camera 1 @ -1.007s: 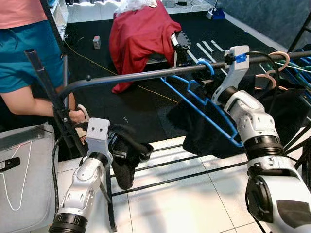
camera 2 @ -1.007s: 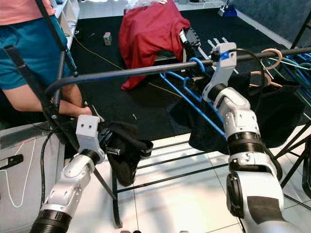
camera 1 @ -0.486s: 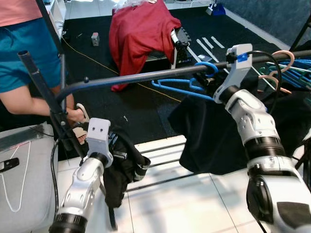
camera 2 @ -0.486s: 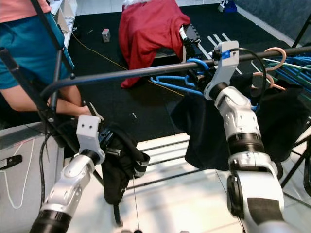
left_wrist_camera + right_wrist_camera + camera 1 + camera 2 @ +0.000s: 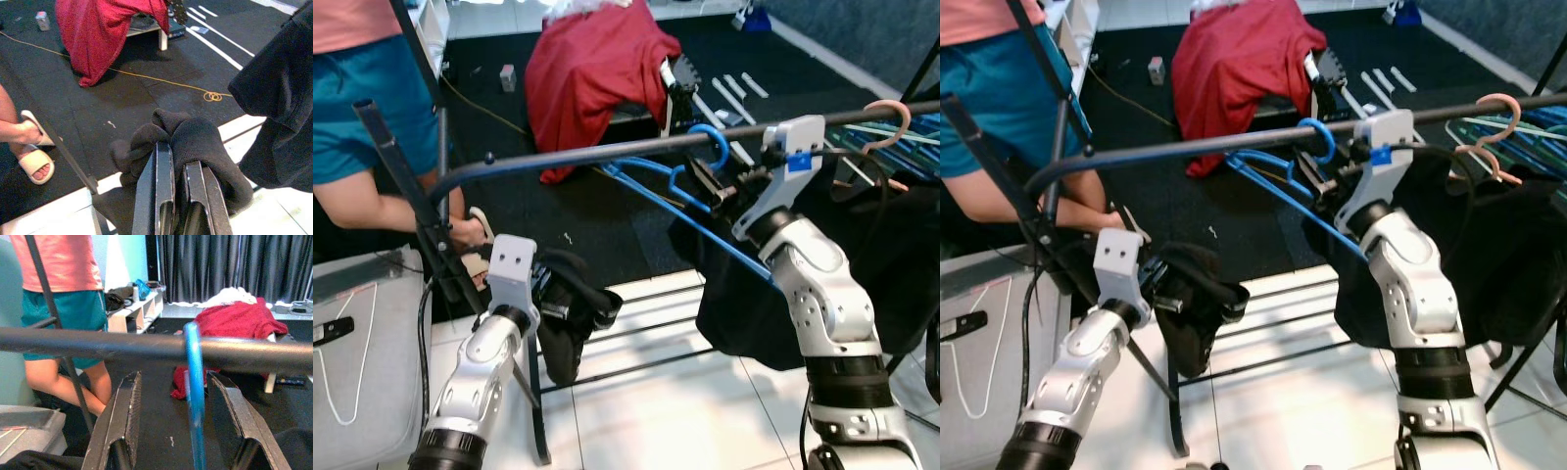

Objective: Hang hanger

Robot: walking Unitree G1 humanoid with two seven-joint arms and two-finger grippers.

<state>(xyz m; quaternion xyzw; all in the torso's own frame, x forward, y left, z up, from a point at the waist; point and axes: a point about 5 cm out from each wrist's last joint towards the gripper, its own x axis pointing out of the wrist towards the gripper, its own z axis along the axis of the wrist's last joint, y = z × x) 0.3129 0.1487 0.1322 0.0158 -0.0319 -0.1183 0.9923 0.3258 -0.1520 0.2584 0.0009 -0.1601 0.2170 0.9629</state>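
Observation:
A blue hanger point(image 5: 703, 147) has its hook over the dark rail point(image 5: 568, 157), and a black garment point(image 5: 744, 313) droops behind it. My right gripper point(image 5: 713, 186) sits just under the rail at the hanger's neck. In the right wrist view its fingers point(image 5: 117, 431) stand open on either side of the blue hook point(image 5: 194, 396), apart from it. Lower left, my left gripper point(image 5: 570, 305) is shut on a bunched black cloth point(image 5: 195, 142) beside the rack's leg.
A person point(image 5: 362, 117) in teal shorts stands at the left behind the rack's slanted post point(image 5: 401, 186). A red cloth point(image 5: 592, 69) covers a chair beyond the rail. More hangers point(image 5: 886, 113) crowd the rail's right end. A grey case point(image 5: 362, 323) lies lower left.
The right arm has shifted left along the rail. The blue hanger, swung up level half a second ago, slopes down again. The left gripper still holds the cloth.

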